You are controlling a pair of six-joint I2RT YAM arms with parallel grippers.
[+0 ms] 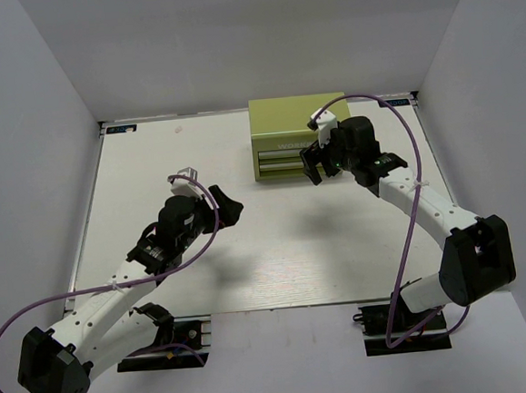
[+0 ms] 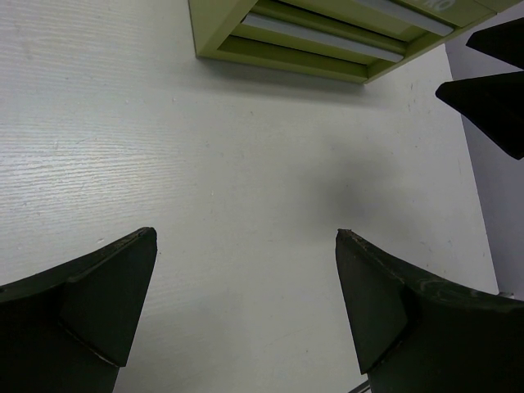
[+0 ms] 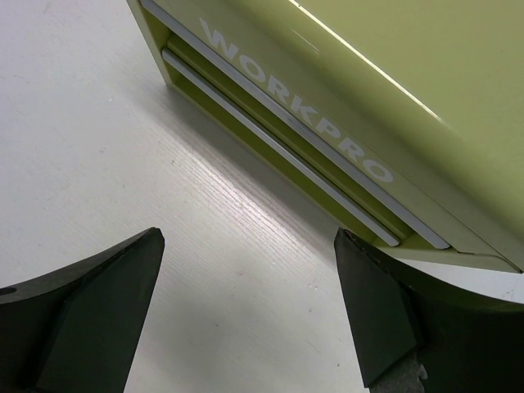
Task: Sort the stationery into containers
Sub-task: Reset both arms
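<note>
Right gripper (image 3: 247,236), jaws apart — only its wrist view reads the tool chest (image 3: 393,82) lettering (image 3: 295,106).

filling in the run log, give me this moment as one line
left gripper: open, empty, over table | right gripper: open, empty, at tool chest front | drawers: shut | pens: none in view

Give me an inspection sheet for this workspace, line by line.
Surface: white table, arm shadows on it.
Job's things: olive-green WORKPRO tool chest at the far edge, both front drawers look shut; stationery: nothing seen.
Clutter: nothing seen.
Grippers: left gripper open, empty, over bare table; right gripper open, empty, just in front of the chest's drawers.
Cables: purple cables, one looping along each arm.
Surroundings: plain white walls on three sides.
</note>
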